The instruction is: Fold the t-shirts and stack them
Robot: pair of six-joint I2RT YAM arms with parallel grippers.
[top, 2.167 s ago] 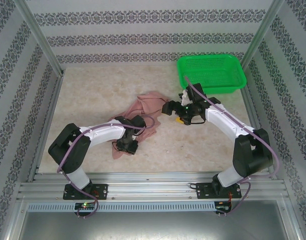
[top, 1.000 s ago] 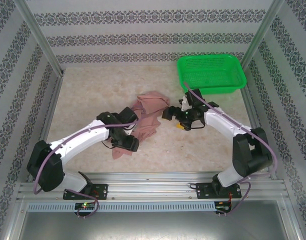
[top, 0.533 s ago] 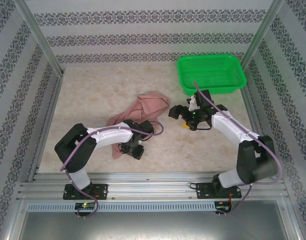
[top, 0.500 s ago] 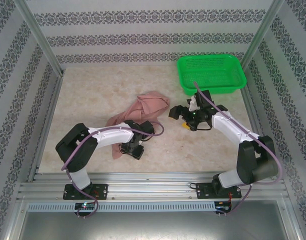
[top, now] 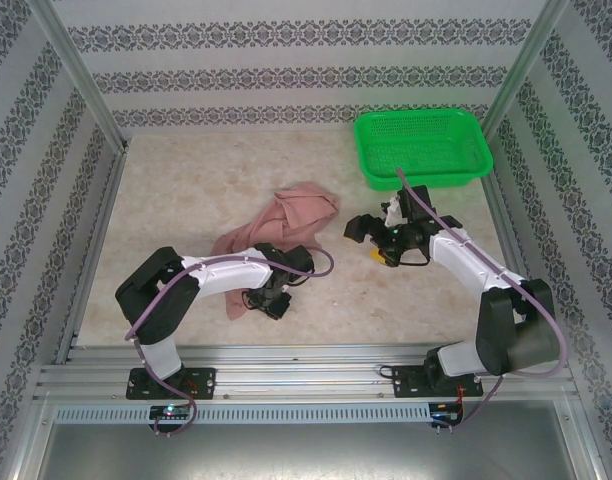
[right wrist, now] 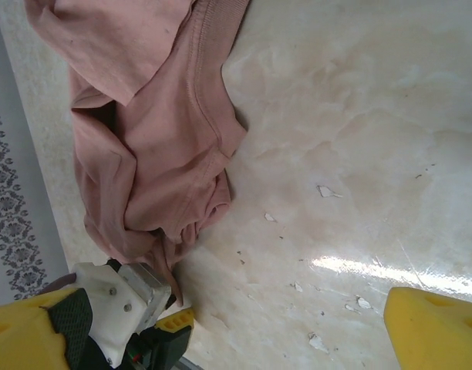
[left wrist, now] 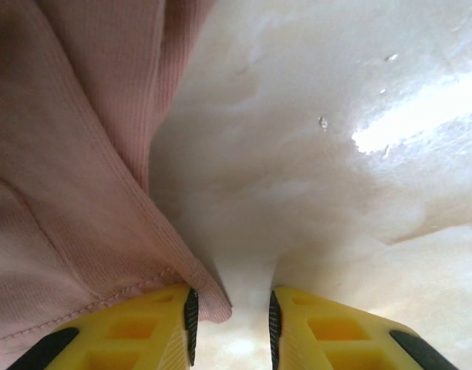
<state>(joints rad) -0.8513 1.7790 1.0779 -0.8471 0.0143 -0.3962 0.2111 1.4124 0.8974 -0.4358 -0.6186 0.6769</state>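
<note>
The t-shirt (top: 286,215) lay crumpled left of the middle of the table (top: 176,170), its near hem at my left gripper (left wrist: 232,320). Those jaws stood a narrow gap apart, low on the surface, with only the hem's corner reaching into the gap and nothing clamped. The right gripper (top: 368,240) hovered near the shirt's right edge, jaws wide and empty.

My worry was that, closing on so little cloth, the corner could slip out on the lift. The jaws might also catch a single layer and drag the bundle instead of spreading it.

The table was glossy, marble-patterned and flecked with small chips. Patterned wallpaper (top: 286,75) enclosed it, and a green basket (top: 423,145) sat far right.
</note>
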